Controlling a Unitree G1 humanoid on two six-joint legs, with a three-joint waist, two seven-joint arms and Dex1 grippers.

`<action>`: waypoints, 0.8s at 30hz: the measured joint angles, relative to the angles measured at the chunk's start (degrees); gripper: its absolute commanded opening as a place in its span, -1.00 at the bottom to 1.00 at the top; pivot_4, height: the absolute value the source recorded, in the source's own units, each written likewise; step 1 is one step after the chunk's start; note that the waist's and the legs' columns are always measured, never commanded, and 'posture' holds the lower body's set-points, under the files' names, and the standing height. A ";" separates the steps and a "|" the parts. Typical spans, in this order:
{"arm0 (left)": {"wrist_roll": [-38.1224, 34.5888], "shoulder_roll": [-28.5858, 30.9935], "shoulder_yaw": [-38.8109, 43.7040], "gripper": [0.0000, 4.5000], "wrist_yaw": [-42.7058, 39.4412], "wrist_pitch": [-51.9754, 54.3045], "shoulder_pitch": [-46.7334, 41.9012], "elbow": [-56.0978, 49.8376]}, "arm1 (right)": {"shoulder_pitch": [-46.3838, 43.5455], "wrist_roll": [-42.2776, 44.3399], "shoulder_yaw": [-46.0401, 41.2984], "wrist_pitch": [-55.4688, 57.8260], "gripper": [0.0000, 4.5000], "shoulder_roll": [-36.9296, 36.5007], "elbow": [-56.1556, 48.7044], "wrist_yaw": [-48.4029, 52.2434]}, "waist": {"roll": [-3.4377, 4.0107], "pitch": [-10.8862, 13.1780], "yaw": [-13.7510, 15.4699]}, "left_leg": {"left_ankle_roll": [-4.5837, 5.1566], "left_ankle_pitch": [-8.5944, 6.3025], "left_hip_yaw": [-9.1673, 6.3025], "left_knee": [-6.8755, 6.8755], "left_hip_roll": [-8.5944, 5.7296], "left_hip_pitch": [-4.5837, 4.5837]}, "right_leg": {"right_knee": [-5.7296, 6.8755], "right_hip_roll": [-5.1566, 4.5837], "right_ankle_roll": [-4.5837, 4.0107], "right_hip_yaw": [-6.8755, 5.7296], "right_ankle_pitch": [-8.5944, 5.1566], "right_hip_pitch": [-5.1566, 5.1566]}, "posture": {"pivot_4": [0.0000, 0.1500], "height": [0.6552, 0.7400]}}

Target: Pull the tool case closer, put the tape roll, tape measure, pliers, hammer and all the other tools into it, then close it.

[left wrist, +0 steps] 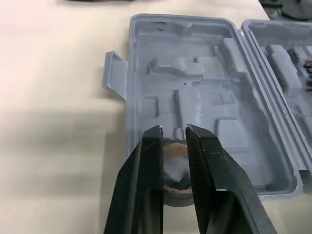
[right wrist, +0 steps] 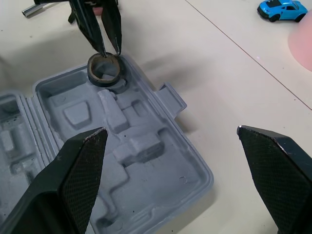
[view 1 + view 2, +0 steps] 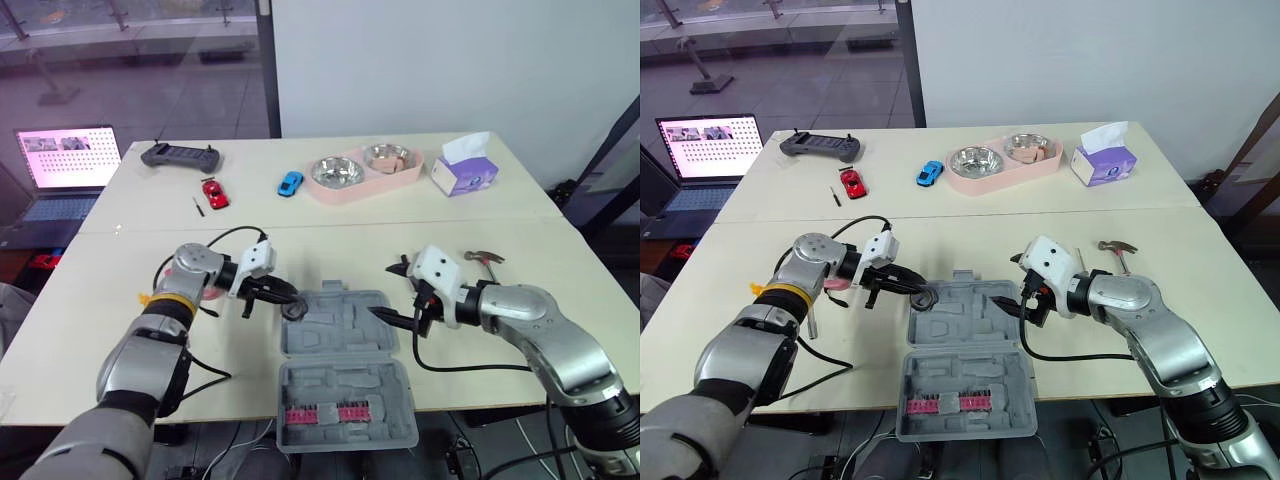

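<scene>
A: What is the tool case looking like?

B: It is lying open and flat, two halves of grey moulded plastic with blocky recesses and a matt finish. A row of red bits is sitting in the near half, which is reaching past the near edge of the surface. A latch tab is sticking out from the far half.

A: And the tape roll?

B: A dark ring with a brown cardboard core, resting at the corner of the far half nearest the left arm. The left tool is pinching the ring's wall between its smooth black fingers.

A: The right tool?

B: It is hovering spread wide over the far half's other side, with nothing between its crosshatched pads. The hammer, steel-headed, is lying on the surface beyond it.

A: The surface and room?

B: The surface is showing pale cream, smooth, with a seam running across it. Farther back, a laptop, a red toy car, a blue toy car, a pink twin-bowl feeder and a tissue box are sitting. Glass panels and a white wall are standing behind.
</scene>
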 measured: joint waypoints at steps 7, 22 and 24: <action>-1.48 -0.40 0.89 -0.71 3.71 -0.59 5.09 -4.27 | 0.02 -0.11 0.00 -0.02 1.00 0.21 -0.01 -0.22 | 0.02 -0.01 0.02 | 0.00 0.00 0.00 0.00 0.00 0.00 | 0.00 -0.01 0.00 0.02 0.00 0.00 | 1.00 1.00; 2.29 -0.96 -2.79 -0.71 13.60 -8.28 8.53 -5.49 | 0.91 -0.17 0.00 0.04 1.00 0.63 -0.22 -1.19 | 0.11 -0.33 0.12 | 0.01 -0.02 -0.02 -0.02 0.01 0.36 | -0.02 -0.01 -0.03 0.02 0.01 0.37 | 1.00 1.00; 2.83 -0.96 -3.39 -0.71 14.35 -8.38 8.32 -5.02 | 1.12 -0.16 0.00 0.05 1.00 0.63 -0.42 -1.22 | 0.11 -0.33 0.13 | 0.08 -0.07 -0.02 -0.14 0.02 0.75 | -0.11 -0.01 -0.01 0.02 0.00 0.74 | 1.00 1.00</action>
